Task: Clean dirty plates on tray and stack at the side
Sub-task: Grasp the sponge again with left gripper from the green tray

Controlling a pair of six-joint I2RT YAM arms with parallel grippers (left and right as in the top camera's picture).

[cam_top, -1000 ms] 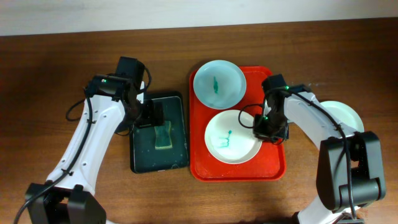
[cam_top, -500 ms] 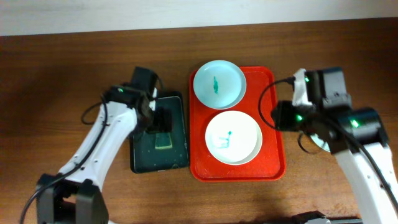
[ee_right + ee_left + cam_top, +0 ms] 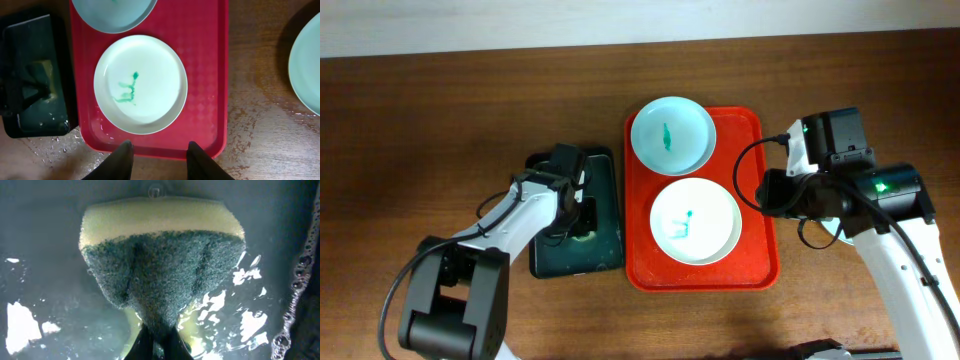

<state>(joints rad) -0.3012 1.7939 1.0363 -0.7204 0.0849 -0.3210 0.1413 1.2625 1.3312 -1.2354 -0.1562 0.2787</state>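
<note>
Red tray held the white plate and a blue plate, both smeared; a third plate lay beside it. Left gripper pinched the wet sponge in the black tray. Right gripper hung open, empty. The soggy sponge, held only by its end, might slip out.

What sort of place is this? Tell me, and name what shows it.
Probably a robot test bench, not a real kitchen: two robot arms at a wooden table, smeared plates on a red tray, a wet sponge in a black tray.
</note>
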